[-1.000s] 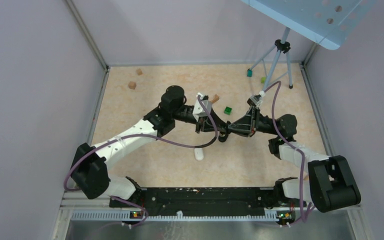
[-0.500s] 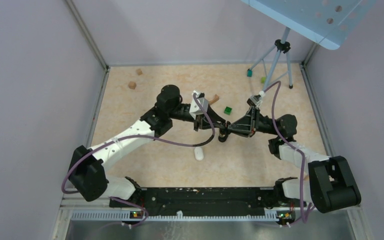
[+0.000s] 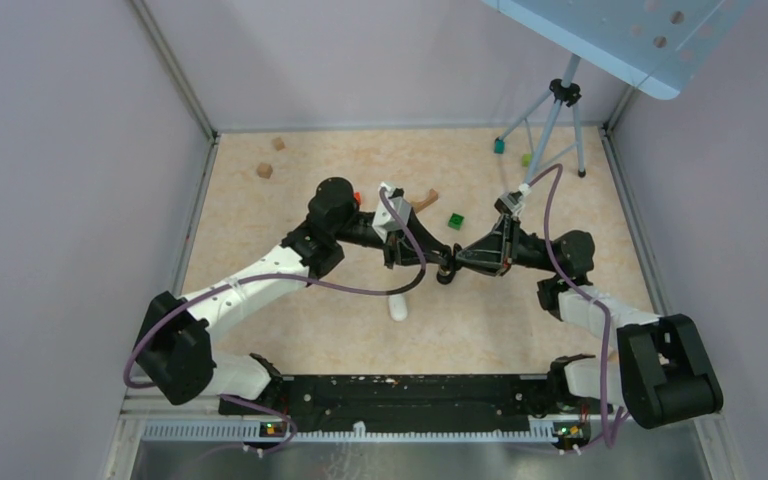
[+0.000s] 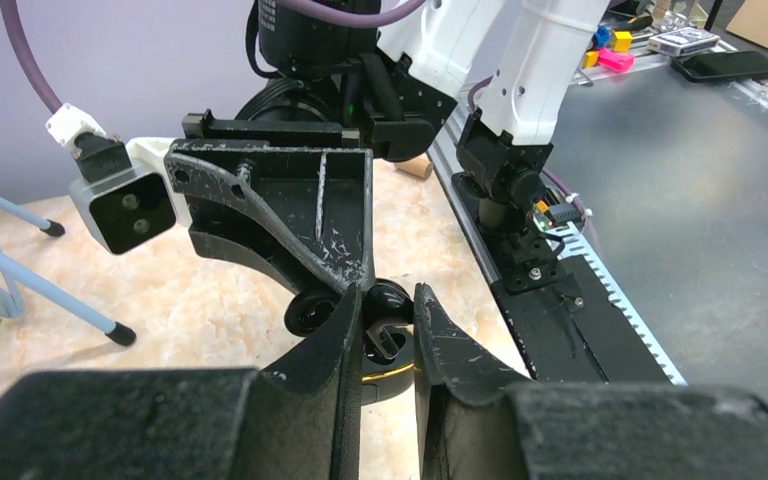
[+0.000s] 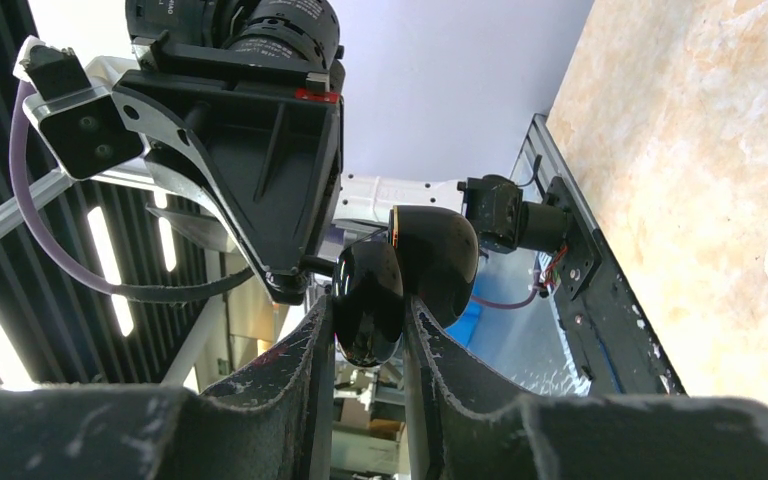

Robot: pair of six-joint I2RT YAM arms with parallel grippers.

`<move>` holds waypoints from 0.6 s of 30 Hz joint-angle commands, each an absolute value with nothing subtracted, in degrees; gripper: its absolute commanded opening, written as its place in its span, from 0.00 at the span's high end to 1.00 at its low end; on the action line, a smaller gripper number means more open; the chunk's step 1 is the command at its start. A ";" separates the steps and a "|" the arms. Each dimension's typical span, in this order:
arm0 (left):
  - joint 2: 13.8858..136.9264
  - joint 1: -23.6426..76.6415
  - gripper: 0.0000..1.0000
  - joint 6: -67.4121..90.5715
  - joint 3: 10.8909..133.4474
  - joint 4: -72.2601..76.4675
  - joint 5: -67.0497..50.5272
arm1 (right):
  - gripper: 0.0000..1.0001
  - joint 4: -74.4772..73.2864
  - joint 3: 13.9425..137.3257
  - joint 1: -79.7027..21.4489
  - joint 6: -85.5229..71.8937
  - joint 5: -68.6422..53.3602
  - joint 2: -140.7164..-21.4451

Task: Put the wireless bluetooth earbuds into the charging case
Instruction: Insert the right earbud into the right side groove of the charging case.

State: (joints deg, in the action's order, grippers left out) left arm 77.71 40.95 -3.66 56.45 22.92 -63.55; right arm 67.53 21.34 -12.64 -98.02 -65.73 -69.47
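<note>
1. Overhead: the left gripper point(image 3: 430, 262) and right gripper point(image 3: 452, 262) meet tip to tip above the middle of the table point(image 3: 340, 340), a small black charging case point(image 3: 445, 271) between them. A white oval object point(image 3: 398, 307) lies on the table just nearer the bases. A green block point(image 3: 455, 220) sits farther back.

2. Left wrist: the left arm's fingers point(image 4: 340, 345) stand narrow, pinching a black, gold-rimmed part of the case. The right gripper's black wedge comes in from above and touches the same cluster. The case is lifted off the table, above its middle.

3. Right wrist: the right arm's fingers point(image 5: 305, 350) stand narrow, clamped on one glossy black rounded half of the case. The second half, edged in orange, stands open right beside it, under the left gripper's tip. Whether any earbud sits inside cannot be told.
</note>
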 commanded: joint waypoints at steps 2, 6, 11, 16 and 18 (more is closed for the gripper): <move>77.18 40.69 1.00 -0.97 56.75 28.74 -66.22 | 1.00 69.56 21.69 -13.09 -97.07 -65.05 -67.70; 78.22 40.72 1.00 -0.31 57.12 29.13 -68.18 | 1.00 68.81 21.54 -13.09 -96.72 -64.84 -67.11; 79.68 40.69 1.00 -0.24 57.39 30.25 -70.19 | 1.00 68.03 21.69 -13.10 -96.51 -64.78 -66.67; 80.15 40.70 1.00 -0.29 57.70 30.59 -70.20 | 1.00 66.72 21.70 -13.05 -96.06 -64.92 -65.95; 80.22 40.77 1.00 -0.26 57.86 30.67 -70.12 | 1.00 65.79 21.70 -13.04 -95.58 -64.83 -65.56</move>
